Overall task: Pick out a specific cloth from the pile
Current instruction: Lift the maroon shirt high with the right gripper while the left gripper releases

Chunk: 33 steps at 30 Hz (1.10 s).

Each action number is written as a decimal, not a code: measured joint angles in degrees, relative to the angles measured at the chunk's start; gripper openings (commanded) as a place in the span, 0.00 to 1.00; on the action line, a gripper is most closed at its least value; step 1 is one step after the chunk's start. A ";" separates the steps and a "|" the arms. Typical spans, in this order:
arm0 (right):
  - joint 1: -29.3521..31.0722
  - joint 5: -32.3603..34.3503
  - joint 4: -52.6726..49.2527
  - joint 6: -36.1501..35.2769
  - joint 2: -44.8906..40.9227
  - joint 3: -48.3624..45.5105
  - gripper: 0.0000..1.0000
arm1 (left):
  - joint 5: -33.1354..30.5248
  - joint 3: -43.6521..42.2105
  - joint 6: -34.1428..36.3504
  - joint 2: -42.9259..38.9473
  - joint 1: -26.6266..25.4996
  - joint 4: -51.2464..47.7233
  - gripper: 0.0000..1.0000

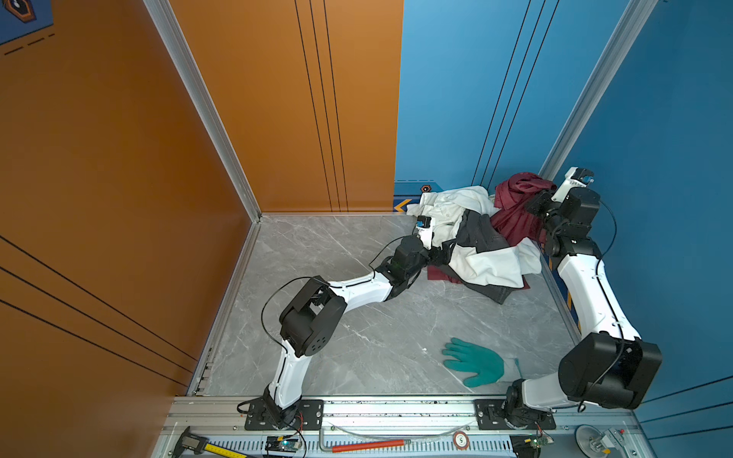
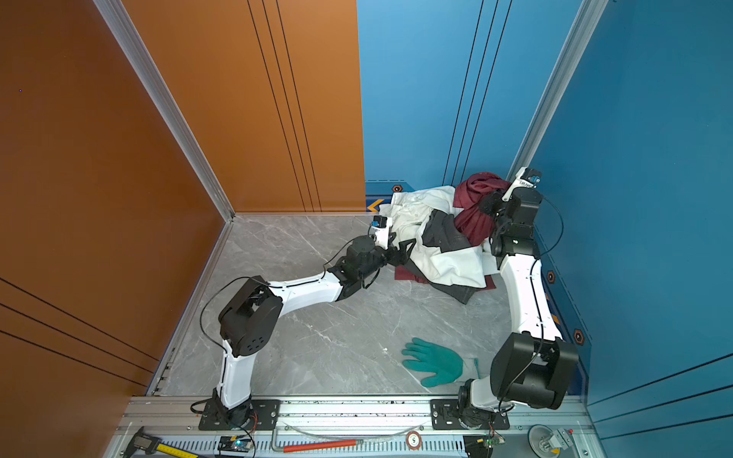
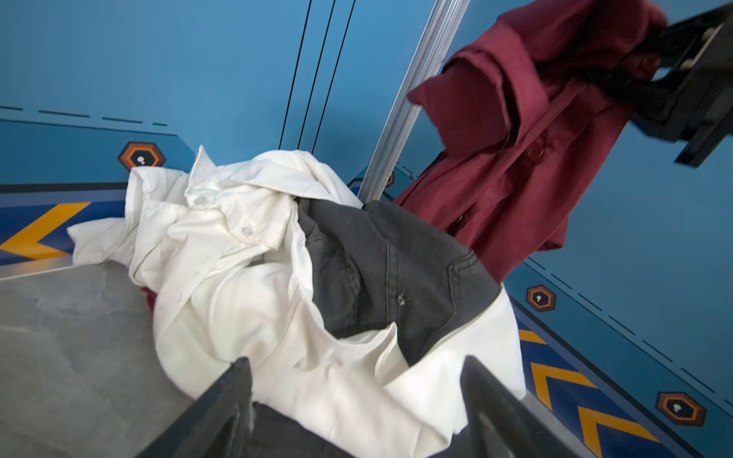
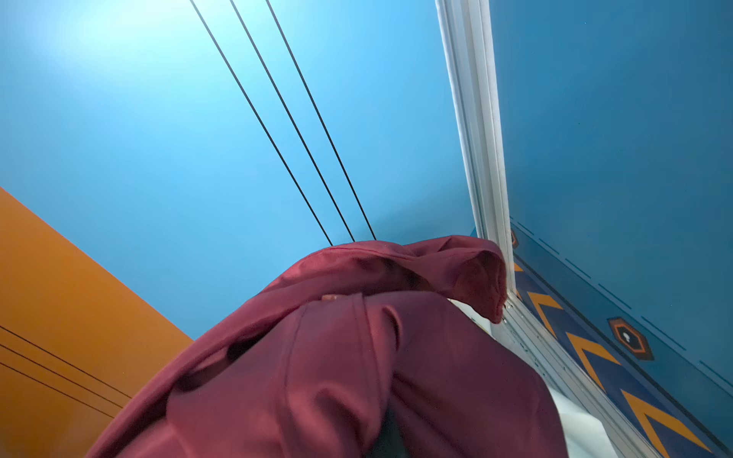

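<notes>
The right claw point(image 1: 533, 203) grips the cloth point(image 1: 511, 222), which drapes below it over the pile point(image 1: 492, 265). The left claw point(image 1: 447, 253) gapes at the pile's edge, arm stretched low.

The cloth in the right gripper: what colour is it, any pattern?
Plain maroon, no pattern; the cloth shows best in the left wrist view.

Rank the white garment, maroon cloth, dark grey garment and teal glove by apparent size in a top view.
1. white garment
2. maroon cloth, though it hangs raised, nearer the camera
3. dark grey garment and teal glove: alike; the grey one is mostly buried, so unranked
</notes>
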 measured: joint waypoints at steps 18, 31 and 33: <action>-0.94 1.49 -2.78 1.29 0.00 18.01 0.00 | -0.07 -16.04 1.81 -9.20 1.53 -0.11 0.93; 7.54 1.07 -4.55 0.74 -0.02 27.19 0.00 | -1.64 -23.65 1.75 -14.91 5.14 -3.28 0.93; 10.91 1.27 -6.10 -0.09 -0.02 28.20 0.00 | -2.05 -24.44 1.66 -16.00 5.90 -3.91 0.93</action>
